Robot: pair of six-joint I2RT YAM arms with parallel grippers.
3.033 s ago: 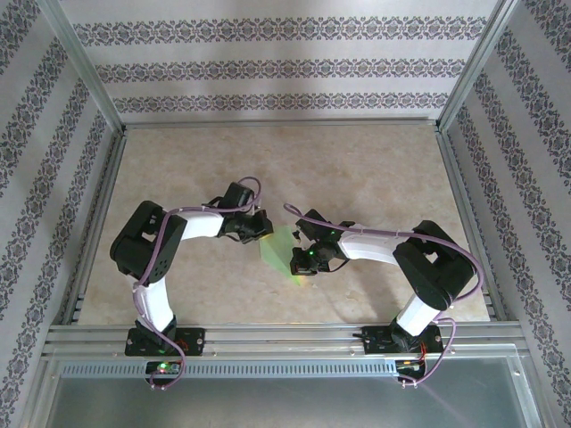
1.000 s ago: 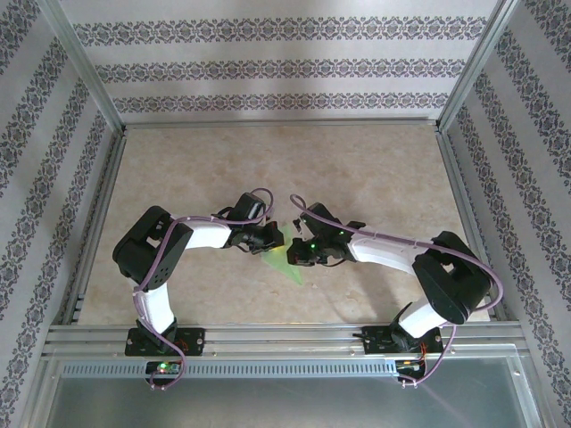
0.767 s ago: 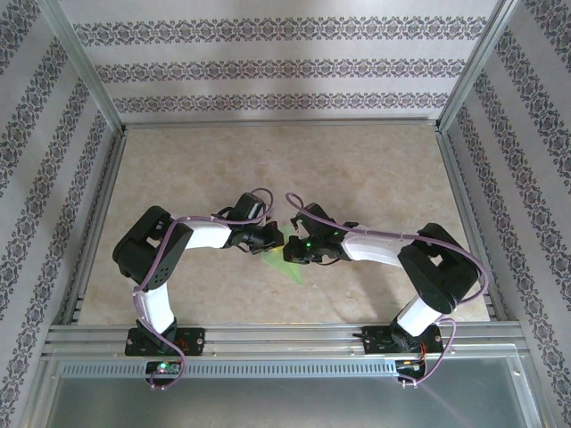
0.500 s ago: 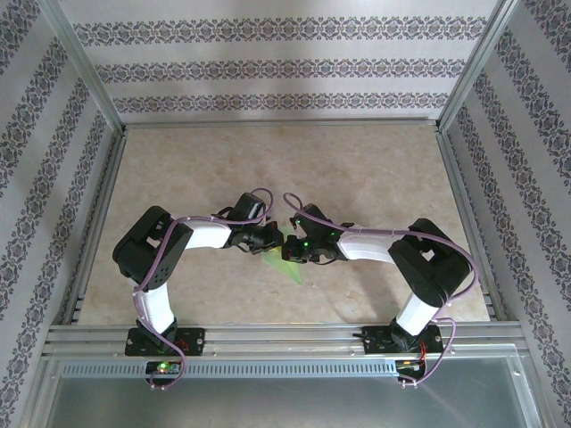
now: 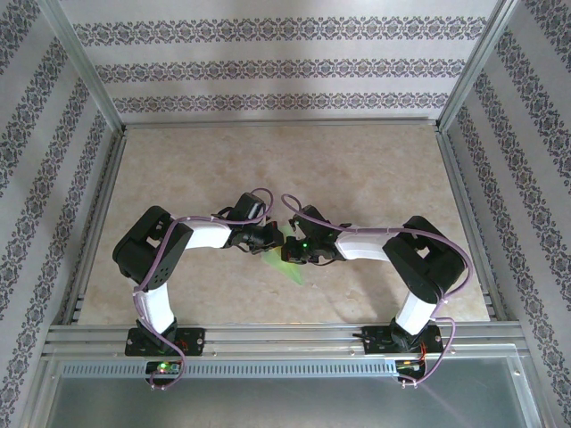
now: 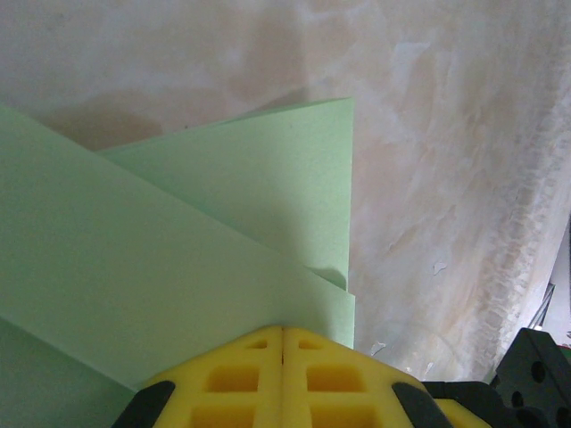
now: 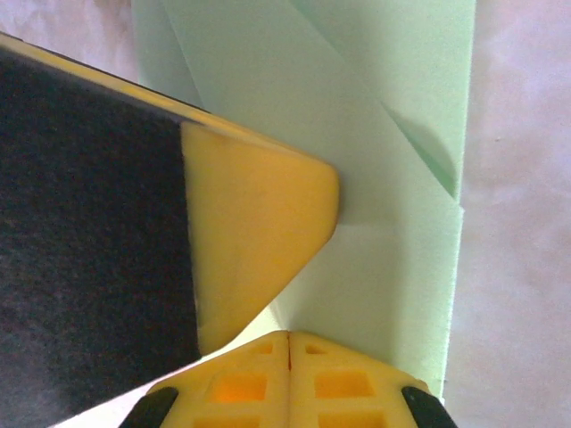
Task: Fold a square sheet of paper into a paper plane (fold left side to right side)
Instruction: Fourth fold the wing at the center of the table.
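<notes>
1. The left tool (image 6: 283,361) has its fingers closed together, and its tip presses on the light green folded sheet of paper (image 6: 161,267).
2. The right tool (image 7: 288,361) is closed the same way and presses just beside it.
3. The sheet lies flat at the centre of the beige desk (image 5: 357,169).
4. To crease well, I think one tool should anchor the layers while the other slides along the fold.

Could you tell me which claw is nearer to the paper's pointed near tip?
Right, as far as I can judge. The right claw sits on the green paper just behind the tip; the left claw rests on it farther back and left.
</notes>
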